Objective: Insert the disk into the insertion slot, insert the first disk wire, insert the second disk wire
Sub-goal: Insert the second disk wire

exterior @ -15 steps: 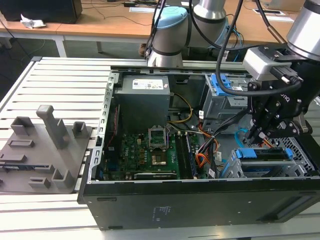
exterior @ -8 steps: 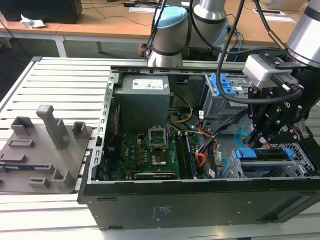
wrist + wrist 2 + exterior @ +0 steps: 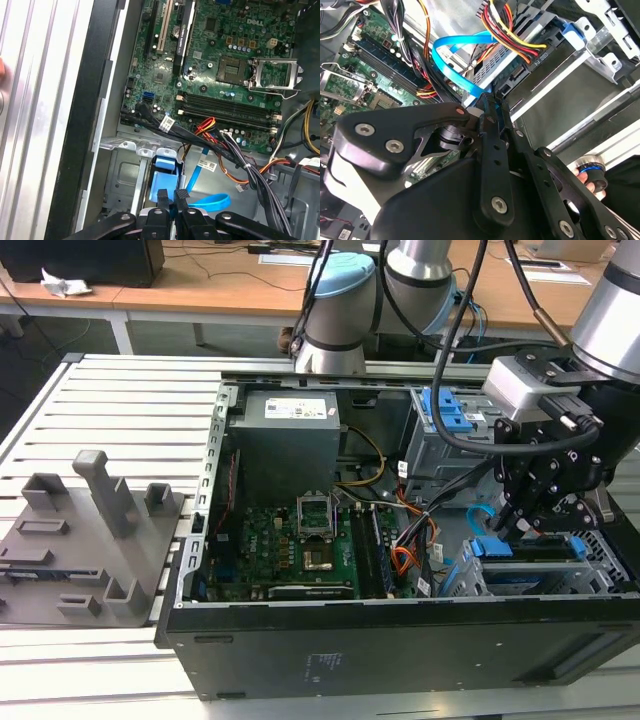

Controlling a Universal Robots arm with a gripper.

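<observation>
gripper (image 3: 522,525) low inside the open pc case (image 3: 400,640), at the front corner on the exterior view's right, just over the insertion slot (image 3: 600,575). in the second wrist view the black fingers (image 3: 492,150) stand nearly closed, tips pinched on the end of the blue flat cable (image 3: 455,65) at its connector; in the first wrist view the fingertips (image 3: 162,196) sit close together with only a thin gap, touching the blue edge of the disk (image 3: 162,175). whether the connector is firmly clamped cannot tell for sure, but it looks gripped.

the disk (image 3: 530,548) lies in the silver perforated drive cage, its blue carrier bracket showing along the top edge, directly under the gripper. blue cable loops up from there toward the case middle (image 3: 480,515). bundle of red, yellow and black power wires (image 3: 512,35) hangs just beside the cage, plug near the disk's rear edge.

further in: green motherboard (image 3: 290,540) with empty cpu socket, grey power supply (image 3: 285,440) behind it, second grey bay with blue latch (image 3: 450,415) at the back on the exterior view's right. grey fixture block (image 3: 90,540) on the slatted table, well apart, on the exterior view's left.
</observation>
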